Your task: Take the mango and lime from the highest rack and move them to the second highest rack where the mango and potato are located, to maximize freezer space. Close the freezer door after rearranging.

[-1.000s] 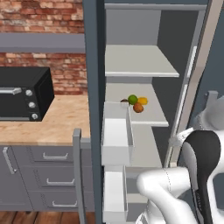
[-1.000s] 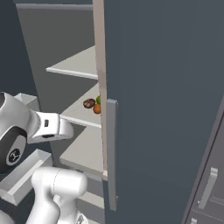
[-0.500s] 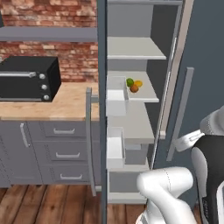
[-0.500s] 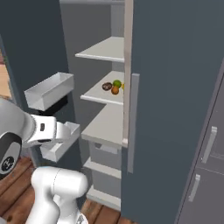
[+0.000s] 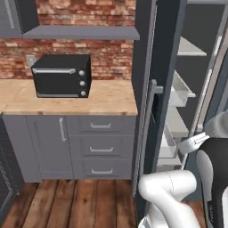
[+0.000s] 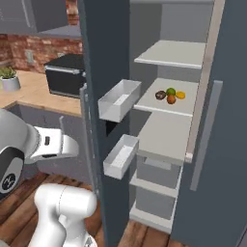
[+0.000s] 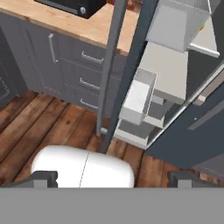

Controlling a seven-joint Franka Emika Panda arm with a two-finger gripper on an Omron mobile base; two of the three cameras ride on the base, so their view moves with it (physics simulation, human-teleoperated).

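The claw gapes wide and empty above the wood floor. Far inside the freezer, lime, reddish mango, yellow mango and potato cluster on the second highest rack; the freezer door stands open.

You are looking at a home kitchen. A red brick wall backs a wooden counter that carries a black toaster oven, with grey drawers and a cabinet door below it. Wooden planks cover the floor. Beside the counter stands a tall freezer, its slate door open, with white door bins and pale shelves holding fruit. A small potted plant sits on the counter.
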